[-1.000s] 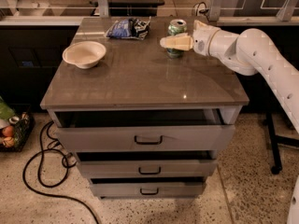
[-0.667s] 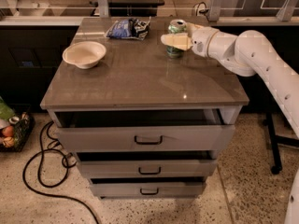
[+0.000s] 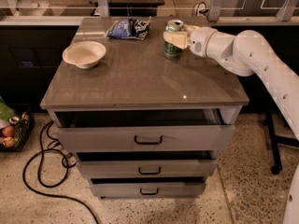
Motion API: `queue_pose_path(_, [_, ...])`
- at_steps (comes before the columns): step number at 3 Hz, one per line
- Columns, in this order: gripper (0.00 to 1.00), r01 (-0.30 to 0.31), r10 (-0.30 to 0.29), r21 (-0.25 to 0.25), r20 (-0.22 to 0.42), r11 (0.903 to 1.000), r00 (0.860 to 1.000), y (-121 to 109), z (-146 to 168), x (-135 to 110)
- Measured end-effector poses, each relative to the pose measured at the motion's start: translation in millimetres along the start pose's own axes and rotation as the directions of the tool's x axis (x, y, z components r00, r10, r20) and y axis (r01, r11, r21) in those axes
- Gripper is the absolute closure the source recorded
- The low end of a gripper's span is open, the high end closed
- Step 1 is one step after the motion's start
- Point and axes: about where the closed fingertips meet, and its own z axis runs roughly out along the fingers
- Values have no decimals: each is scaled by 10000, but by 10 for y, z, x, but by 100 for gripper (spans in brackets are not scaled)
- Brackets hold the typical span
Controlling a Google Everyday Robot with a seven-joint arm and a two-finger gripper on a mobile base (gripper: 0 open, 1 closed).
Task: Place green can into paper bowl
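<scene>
Change: gripper closing; it (image 3: 176, 39) stays against the green can (image 3: 174, 26), back right of the cabinet top (image 3: 140, 78).
Grip: still open or clamped, cannot tell.
Can: upright, gripper crossing its middle.
Bowl: paper bowl (image 3: 84, 54), back left, well apart.
Count: one can, one bowl, one snack bag (image 3: 127, 28), three drawers (image 3: 147, 139).
Room: speckled floor (image 3: 243, 190), black cable (image 3: 35, 171).

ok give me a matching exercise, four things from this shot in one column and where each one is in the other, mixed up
1 green can
2 paper bowl
3 snack bag
4 gripper

A left side of the cabinet top, empty
B back middle, lying flat
C back right, upright
D at the can, on the arm from the right

Pairs: 1-C, 2-A, 3-B, 4-D
</scene>
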Motion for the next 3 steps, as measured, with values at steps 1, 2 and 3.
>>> queue_pose_path(1, [96, -7, 7, -46, 1, 10000, 10000, 22, 26, 2])
queue_pose_path(2, [100, -11, 11, -73, 1, 10000, 10000, 36, 41, 3])
queue_pose_path(3, [100, 62, -60, -290, 57, 9996, 10000, 90, 112, -87])
